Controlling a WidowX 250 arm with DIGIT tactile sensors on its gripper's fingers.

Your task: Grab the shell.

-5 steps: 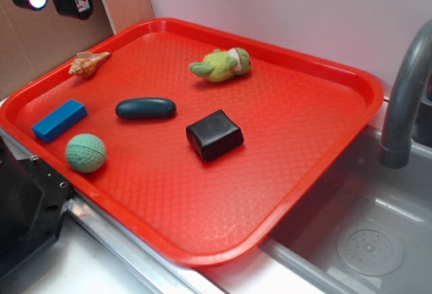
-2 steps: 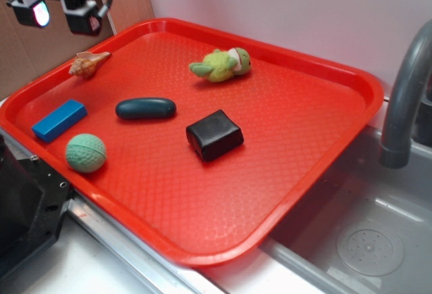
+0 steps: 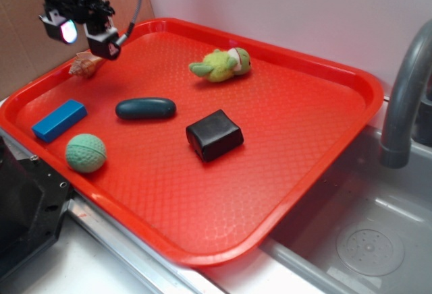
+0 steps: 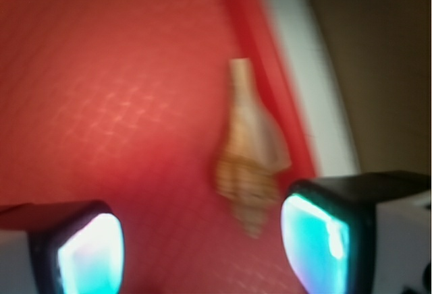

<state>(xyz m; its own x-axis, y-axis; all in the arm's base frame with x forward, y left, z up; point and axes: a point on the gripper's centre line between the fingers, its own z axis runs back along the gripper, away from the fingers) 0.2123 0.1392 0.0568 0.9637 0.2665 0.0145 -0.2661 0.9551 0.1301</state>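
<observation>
The shell point(image 3: 82, 67) lies on the red tray point(image 3: 283, 139) close against its rim at about ten o'clock, half covered in the exterior view by the gripper point(image 3: 86, 36) above it. From the wrist view the shell point(image 4: 248, 156) is blurred, its narrow tip toward twelve o'clock, lying between the two fingers, nearer the right-hand one. The gripper point(image 4: 202, 247) is spread wide, holding nothing; its pads point(image 4: 91, 253) glow pale cyan, cut off by the frame's bottom edge.

Outward from the shell, a blue block point(image 3: 59, 119) sits at about eight o'clock, a green ball point(image 3: 86, 152) below it, a dark teal oblong point(image 3: 145, 108) toward the middle, a black block point(image 3: 214, 134) near centre, a green plush toy point(image 3: 221, 64) at twelve o'clock. A grey faucet point(image 3: 405, 98) is cropped at the right edge above a steel sink point(image 3: 358, 233). No writing or labels are readable anywhere.
</observation>
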